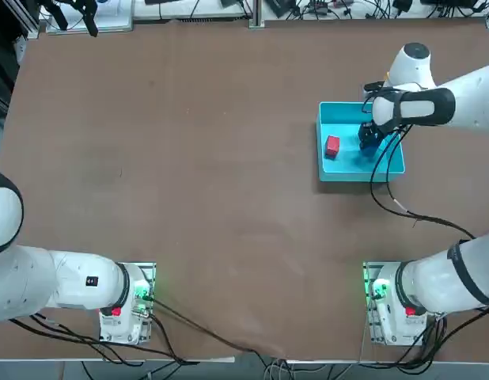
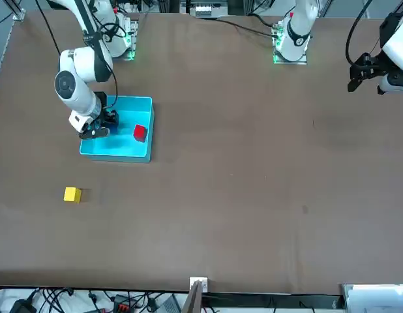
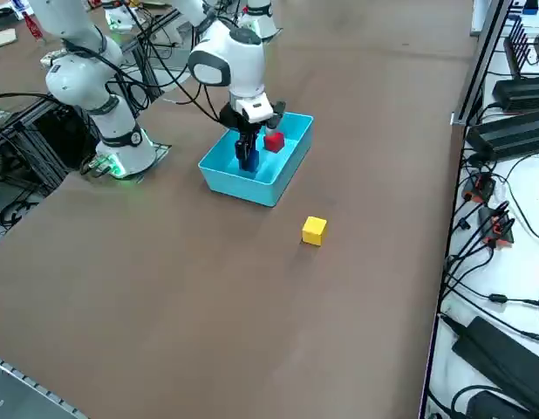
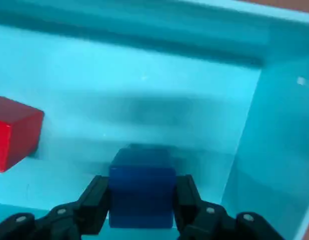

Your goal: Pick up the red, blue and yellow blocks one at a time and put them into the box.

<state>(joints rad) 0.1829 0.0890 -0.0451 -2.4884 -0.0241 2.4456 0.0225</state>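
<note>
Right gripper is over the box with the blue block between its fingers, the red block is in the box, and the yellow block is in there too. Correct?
Not quite: the front view shows the yellow block on the table, outside the box.

We see the red block [image 4: 17, 132] and, apart from it, the blue block [image 4: 142, 192] inside the cyan box [image 1: 347, 170]; the yellow block [image 3: 314, 230] lies outside.
</note>
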